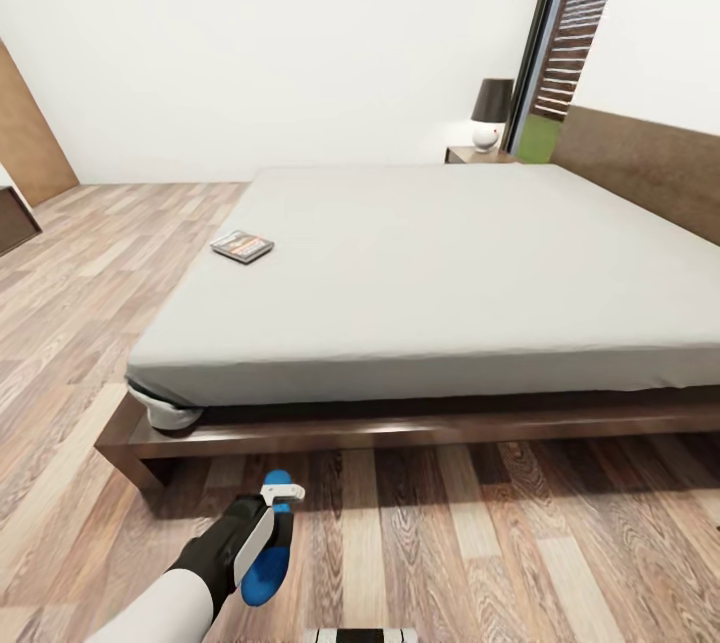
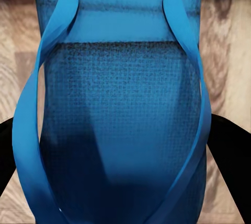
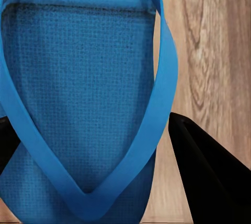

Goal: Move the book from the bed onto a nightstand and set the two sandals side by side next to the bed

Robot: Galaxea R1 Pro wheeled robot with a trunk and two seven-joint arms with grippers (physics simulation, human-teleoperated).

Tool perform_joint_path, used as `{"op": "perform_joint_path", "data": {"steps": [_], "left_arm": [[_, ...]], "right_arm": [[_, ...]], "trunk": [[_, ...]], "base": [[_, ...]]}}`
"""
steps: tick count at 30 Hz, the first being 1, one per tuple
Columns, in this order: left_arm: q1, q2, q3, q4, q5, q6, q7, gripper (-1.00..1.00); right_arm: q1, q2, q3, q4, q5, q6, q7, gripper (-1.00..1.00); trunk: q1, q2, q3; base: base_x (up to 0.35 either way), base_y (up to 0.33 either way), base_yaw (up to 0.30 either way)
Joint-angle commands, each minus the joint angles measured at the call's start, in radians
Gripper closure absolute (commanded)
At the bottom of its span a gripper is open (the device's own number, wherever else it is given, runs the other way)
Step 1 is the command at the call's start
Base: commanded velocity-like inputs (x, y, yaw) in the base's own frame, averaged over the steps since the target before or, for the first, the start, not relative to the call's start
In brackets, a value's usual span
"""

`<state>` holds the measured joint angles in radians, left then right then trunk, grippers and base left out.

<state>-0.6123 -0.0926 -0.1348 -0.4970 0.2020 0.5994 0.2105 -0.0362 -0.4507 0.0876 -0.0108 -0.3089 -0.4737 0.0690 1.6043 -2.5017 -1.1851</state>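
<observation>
The book (image 1: 242,245) lies flat on the bed's (image 1: 430,263) grey mattress near its left edge. A dark nightstand (image 1: 470,155) stands at the bed's far corner. Just above the floor in front of the bed's near left corner, my left gripper (image 1: 278,508) holds a blue sandal (image 1: 268,548). In the left wrist view that sandal (image 2: 120,104) sits between the black fingers (image 2: 232,156), which press on both its sides. The right wrist view has the other sandal (image 3: 78,78) held the same way in my right gripper (image 3: 99,161), just above the wood floor.
A lamp (image 1: 490,113) with a dark shade stands on the nightstand beside a tall window (image 1: 580,33). The brown headboard (image 1: 640,163) runs along the right wall. Dark furniture (image 1: 15,218) sits at the far left. Wood floor (image 1: 520,543) stretches along the bed's near side.
</observation>
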Motion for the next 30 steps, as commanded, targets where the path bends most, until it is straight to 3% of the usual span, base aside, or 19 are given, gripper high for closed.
{"op": "perform_joint_path", "data": {"steps": [1, 8, 15, 21, 30], "left_arm": [[-0.001, 0.001, -0.007, -0.002, 0.010, 0.004, 0.009, 1.00], [0.000, 0.001, -0.007, -0.002, 0.010, -0.004, 0.006, 1.00], [-0.001, -0.013, -0.020, -0.004, 0.008, -0.094, -0.003, 1.00], [-0.001, -0.034, -0.026, -0.034, 0.007, -0.104, -0.004, 1.00], [-0.001, -0.033, -0.026, -0.065, 0.007, -0.104, -0.003, 1.00]], "right_arm": [[-0.001, 0.000, 0.007, 0.001, -0.012, -0.003, 0.006, 1.00], [-0.001, 0.000, 0.007, 0.001, -0.012, -0.003, 0.006, 1.00], [-0.001, 0.000, 0.007, 0.001, -0.012, -0.005, 0.006, 1.00], [-0.001, 0.000, 0.008, 0.001, -0.012, -0.005, 0.006, 1.00], [-0.001, 0.000, 0.006, 0.000, -0.012, -0.005, 0.006, 1.00]], "trunk": [[0.000, -0.001, -0.005], [0.003, -0.002, -0.032], [0.007, -0.004, -0.059], [0.009, -0.005, -0.082], [0.013, -0.007, -0.117]], "base": [[0.000, 0.000, 0.000], [0.000, 0.000, 0.000], [0.000, 0.000, 0.000], [0.000, 0.000, 0.000], [0.000, 0.000, 0.000]]}}
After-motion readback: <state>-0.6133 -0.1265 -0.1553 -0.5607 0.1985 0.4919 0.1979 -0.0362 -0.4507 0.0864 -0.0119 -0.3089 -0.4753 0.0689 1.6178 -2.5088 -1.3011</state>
